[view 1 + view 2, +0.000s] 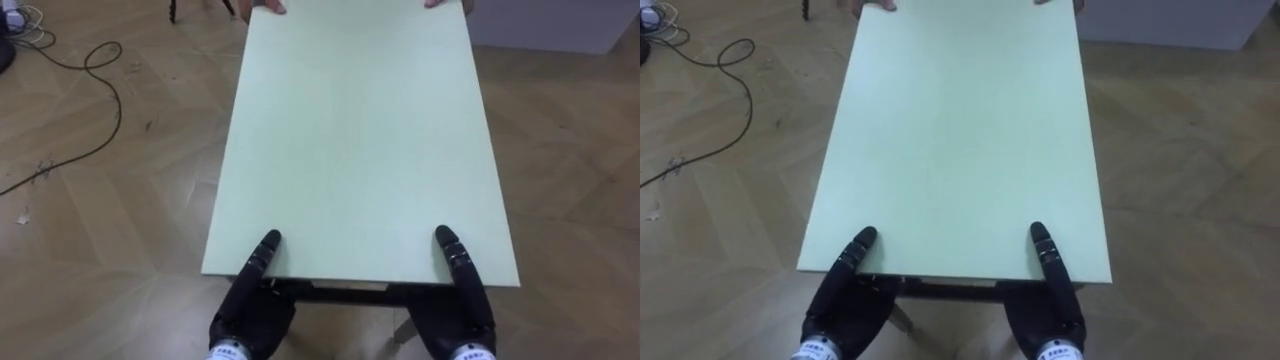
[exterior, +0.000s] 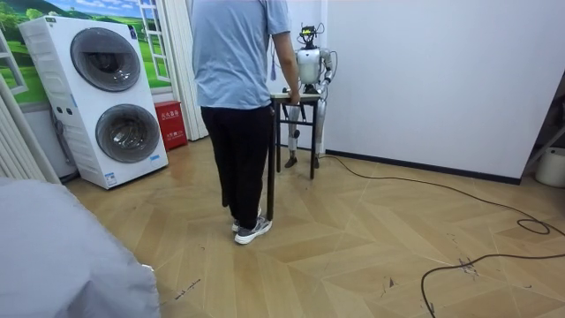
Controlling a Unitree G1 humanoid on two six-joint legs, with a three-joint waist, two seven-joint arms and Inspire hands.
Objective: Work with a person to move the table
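The left hand (image 1: pixel 250 312) and right hand (image 1: pixel 462 312) are set at the 6 o'clock edge of the pale green bench (image 1: pixel 360 140), part of each laid on its top. How far they are closed beneath cannot be told. The 12 o'clock edge is held by a person (image 2: pixel 234 88). The carrying step is judged to be in hand. Next, steps must be matched to the person's and the top kept level. A white wall (image 2: pixel 424 79) is close behind the robot, and stacked washing machines (image 2: pixel 106 97) are seen at 9 o'clock in the room view.
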